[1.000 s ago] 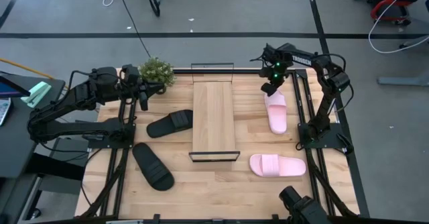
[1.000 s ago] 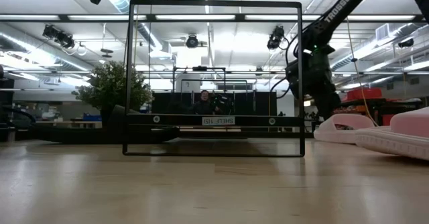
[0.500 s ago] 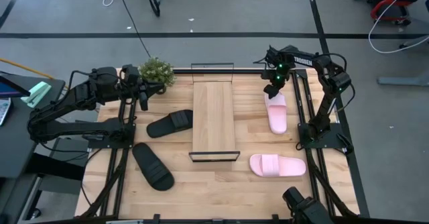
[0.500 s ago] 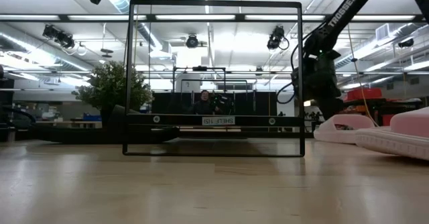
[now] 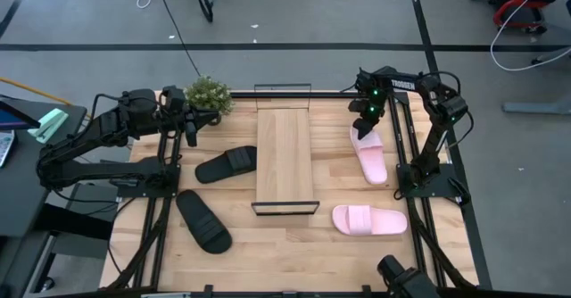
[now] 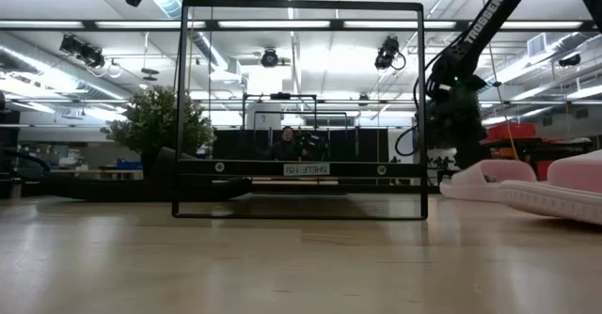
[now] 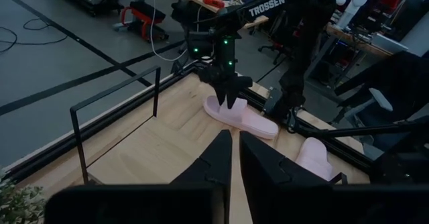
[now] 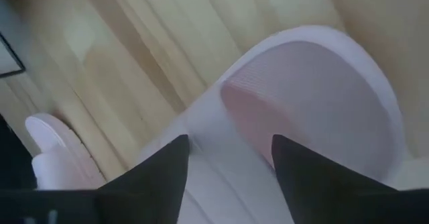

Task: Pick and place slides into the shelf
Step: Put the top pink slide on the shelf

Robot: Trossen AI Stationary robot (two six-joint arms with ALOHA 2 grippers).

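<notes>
Four slides are lying around the light-wood shelf [image 5: 285, 156]: two black slides [image 5: 226, 164] [image 5: 203, 220] on its left, two pale pink slides [image 5: 369, 155] [image 5: 369, 219] on its right, all flat, straps up.

The shelf [image 5: 285, 155] plank lies bare; its wire end frames [image 5: 284, 89] seemingly hem the ends.

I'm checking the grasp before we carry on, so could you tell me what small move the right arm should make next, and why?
Probably close the right gripper on the pink slide. Its open fingers are over the slide's strap, seen in the right wrist view, and the slide lies on the table beside the shelf, not yet lifted. The left gripper waits by the plant.
</notes>
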